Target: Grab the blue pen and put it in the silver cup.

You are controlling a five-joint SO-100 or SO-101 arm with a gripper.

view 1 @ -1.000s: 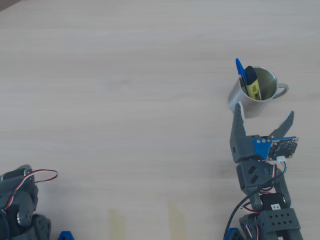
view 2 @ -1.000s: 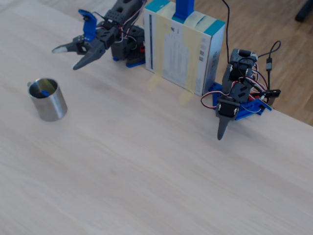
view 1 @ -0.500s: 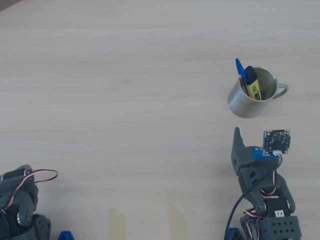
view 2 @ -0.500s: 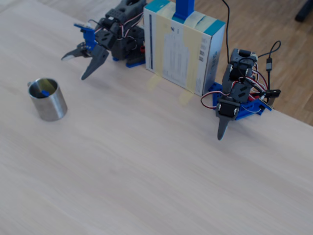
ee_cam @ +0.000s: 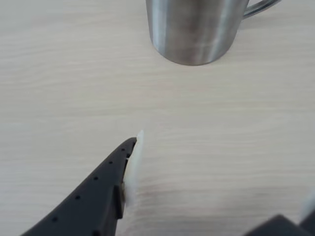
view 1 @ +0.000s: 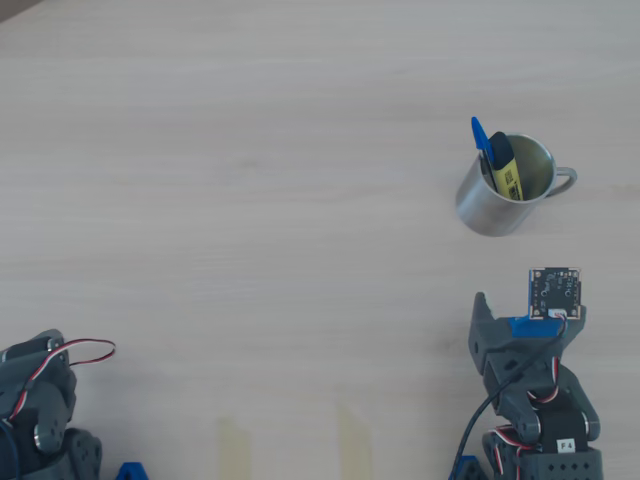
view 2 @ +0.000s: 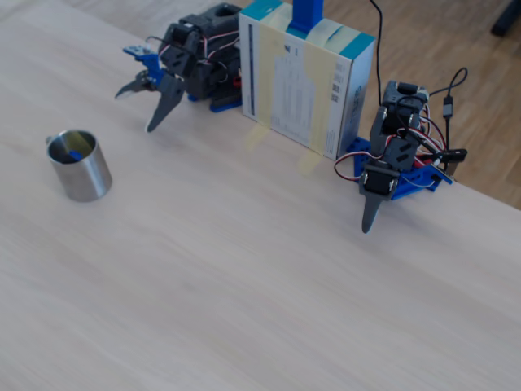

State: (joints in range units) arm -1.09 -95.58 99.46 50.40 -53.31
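**Clerk:** Blue pen point(view 1: 480, 140): item located inside the silver cup point(view 1: 485, 205), upright, blue cap leaning on the rim and poking above it, beside a yellow marker point(view 1: 505, 170) in the same cup.

**Checker:** And the end effector point(view 2: 146, 104)?

**Clerk:** Empty, fingers spread apart, nothing between them (the fixed view shows both tips clearly separated). It sits near the arm's base, well apart from the cup; the wrist view shows bare tabletop point(ee_cam: 221, 128) between fingertip and cup.

**Checker:** So the placing looks done?

**Clerk:** By my reading, yes; the step in hand is retreat. To do it well: pull the arm away from the cup, stay clear of the handle point(view 1: 566, 182), and avoid any sweep toward the cup, since a knock could tip it and spill both items.
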